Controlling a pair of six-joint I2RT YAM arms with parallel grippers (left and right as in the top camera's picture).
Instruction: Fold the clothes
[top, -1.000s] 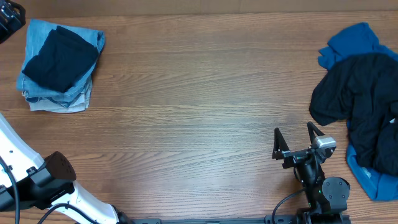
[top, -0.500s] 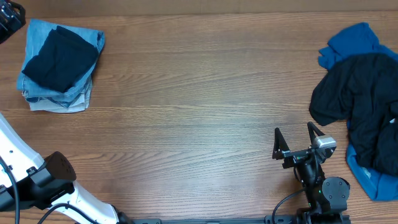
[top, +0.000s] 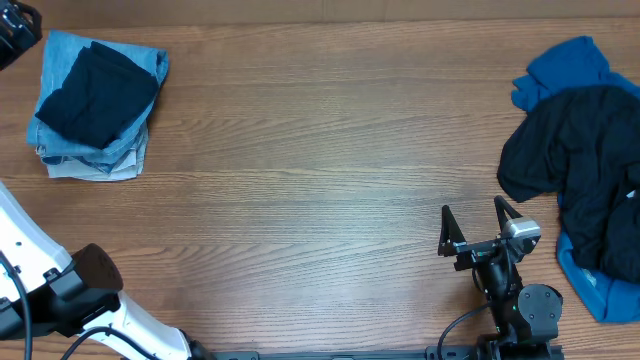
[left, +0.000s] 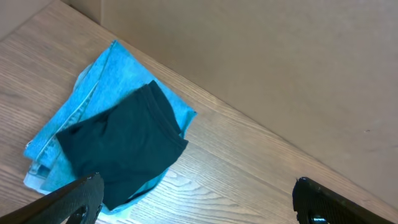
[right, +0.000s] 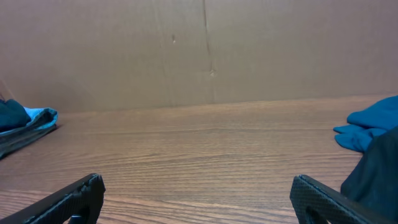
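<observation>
Brown wood-grain desk (top: 320, 170). At the right edge, a crumpled dark navy shirt (top: 580, 160) lies heaped over a bright blue garment (top: 565, 68), both unfolded. In the far-left corner, a small folded dark navy shirt (top: 98, 92) sits on a stack of pale blue denim-like garments (top: 60, 55). Right tool (top: 470, 208) is at the near edge, left of the heap, fingers spread wide, gripping nothing. Left tool (left: 196, 202) is above the folded stack, also spread, gripping nothing.
</observation>
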